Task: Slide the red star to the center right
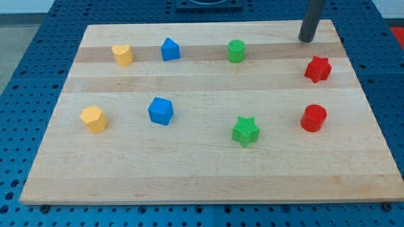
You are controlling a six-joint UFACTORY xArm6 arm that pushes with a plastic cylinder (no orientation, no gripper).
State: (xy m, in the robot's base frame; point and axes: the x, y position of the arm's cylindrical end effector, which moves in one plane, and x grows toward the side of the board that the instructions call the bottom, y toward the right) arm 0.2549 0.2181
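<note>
red star (317, 69) sits just below my tip (306, 40), slightly to the view's right; the bare rod grasps nothing.

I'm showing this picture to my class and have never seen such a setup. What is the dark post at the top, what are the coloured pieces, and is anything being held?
This is one camera view of a wooden board on a blue perforated table. The dark post is a robot arm's rod; my tip rests near the view's top right, just above the red star, not touching it. It pushes blocks; nothing is held. Also there: a red cylinder, green star, green cylinder, two blue blocks, a yellow heart and another yellow block.
</note>
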